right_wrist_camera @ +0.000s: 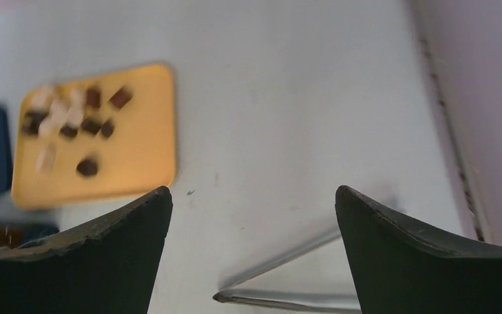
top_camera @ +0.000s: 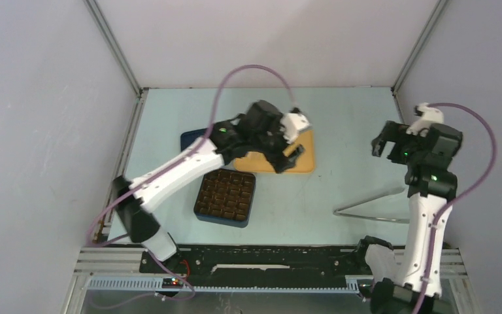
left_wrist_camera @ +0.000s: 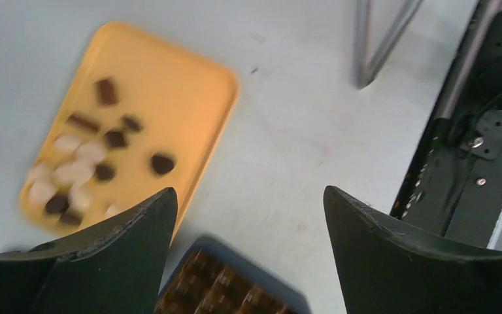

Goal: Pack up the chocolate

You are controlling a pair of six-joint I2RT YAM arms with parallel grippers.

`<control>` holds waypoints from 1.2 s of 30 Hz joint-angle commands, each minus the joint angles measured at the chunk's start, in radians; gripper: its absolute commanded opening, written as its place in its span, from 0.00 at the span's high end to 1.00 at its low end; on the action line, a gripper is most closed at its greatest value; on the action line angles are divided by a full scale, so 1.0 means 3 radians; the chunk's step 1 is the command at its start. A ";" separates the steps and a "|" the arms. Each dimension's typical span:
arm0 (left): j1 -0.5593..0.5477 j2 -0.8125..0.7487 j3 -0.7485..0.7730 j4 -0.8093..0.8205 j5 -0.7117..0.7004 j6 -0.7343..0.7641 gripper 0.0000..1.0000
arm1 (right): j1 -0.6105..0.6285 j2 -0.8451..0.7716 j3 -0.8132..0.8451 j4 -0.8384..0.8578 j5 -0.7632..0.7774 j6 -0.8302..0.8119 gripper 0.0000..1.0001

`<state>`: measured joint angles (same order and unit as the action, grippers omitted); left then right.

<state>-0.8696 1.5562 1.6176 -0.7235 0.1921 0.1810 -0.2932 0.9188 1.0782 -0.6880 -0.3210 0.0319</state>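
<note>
The chocolate point(left_wrist_camera: 82, 167) lies as several small cream-white and dark brown pieces at one end of an orange tray point(left_wrist_camera: 170, 78). The right wrist view also shows the chocolate point(right_wrist_camera: 72, 121) on the tray point(right_wrist_camera: 137, 144). From above, my left arm hides the pieces. My left gripper point(top_camera: 293, 145) hangs open over the tray point(top_camera: 306, 162), with nothing between its fingers point(left_wrist_camera: 124, 248). The dark blue box with its brown gridded insert point(top_camera: 225, 195) sits just in front of the tray, and its near corner point(left_wrist_camera: 235, 288) shows below the left jaws. My right gripper point(top_camera: 380, 142) is open and empty, raised at the right, away from the tray.
Metal tongs point(top_camera: 372, 209) lie on the table at the right, under my right gripper point(right_wrist_camera: 253, 193). A dark blue lid point(top_camera: 193, 139) lies left of the tray. Grey walls close in three sides, and a black rail point(top_camera: 268, 258) runs along the near edge.
</note>
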 commanded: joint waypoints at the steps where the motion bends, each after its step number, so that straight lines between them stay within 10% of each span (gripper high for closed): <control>1: -0.0423 0.0653 0.0421 0.0273 -0.0091 -0.0203 0.12 | -0.0656 -0.0270 0.0175 -0.0202 0.0089 0.0557 0.03; 7: -0.0601 0.1661 0.0810 0.1047 0.0213 -0.0789 0.25 | -0.1639 -0.0332 0.0167 -0.0300 -0.0991 0.0901 0.07; 14: -0.0869 0.2723 0.1817 0.1035 0.0621 -0.1199 0.32 | -0.1845 -0.0278 0.0112 -0.0204 -0.1246 0.0968 0.09; 36: -0.1297 0.3084 0.2051 0.0831 -0.0186 -0.1221 0.51 | -0.1885 -0.0460 -0.0031 -0.0218 -0.1297 0.0865 0.10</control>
<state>-1.2545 2.5122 2.1895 -0.4675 0.1844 -0.1928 -0.8516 0.8055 1.0683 -0.7628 -0.6857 0.3035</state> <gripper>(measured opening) 0.509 0.901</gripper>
